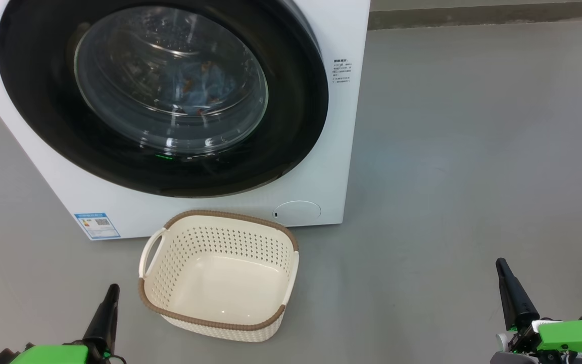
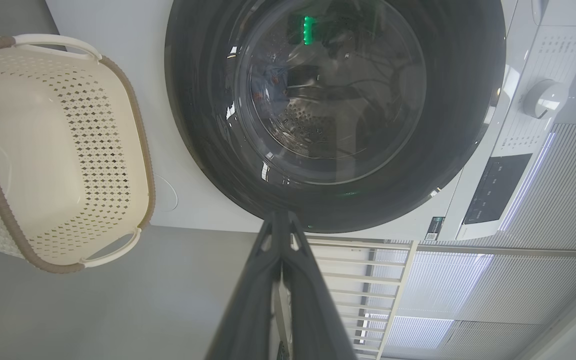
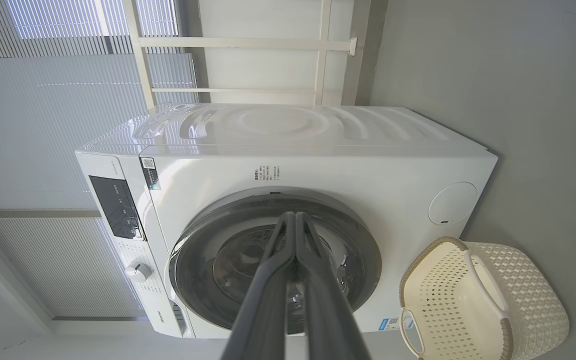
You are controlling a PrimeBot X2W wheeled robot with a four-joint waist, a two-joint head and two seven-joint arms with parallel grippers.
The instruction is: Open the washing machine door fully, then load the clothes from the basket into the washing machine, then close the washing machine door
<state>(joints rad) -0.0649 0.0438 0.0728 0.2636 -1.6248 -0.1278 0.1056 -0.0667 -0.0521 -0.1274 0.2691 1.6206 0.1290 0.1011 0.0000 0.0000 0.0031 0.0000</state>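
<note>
Clothes point(image 1: 201, 87) faint, indistinct behind the washing machine door point(image 1: 296, 111) glass

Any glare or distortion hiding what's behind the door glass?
Head view: highlights streak the washing machine door, but the clothes show through. Left wrist view: dark reflections and a green glint muddy that door. Right wrist view: wide-angle bowing; the right claw crosses the door.

A white barred frame point(image 3: 248, 44) stands against a plain white wall point(image 3: 263, 67). Beside the frame hang pale slatted blinds point(image 3: 43, 125), daylight glowing through. A smooth grey floor point(image 1: 473, 151) runs to the frame's foot, edged by a darker skirting strip point(image 1: 473, 17).
</note>
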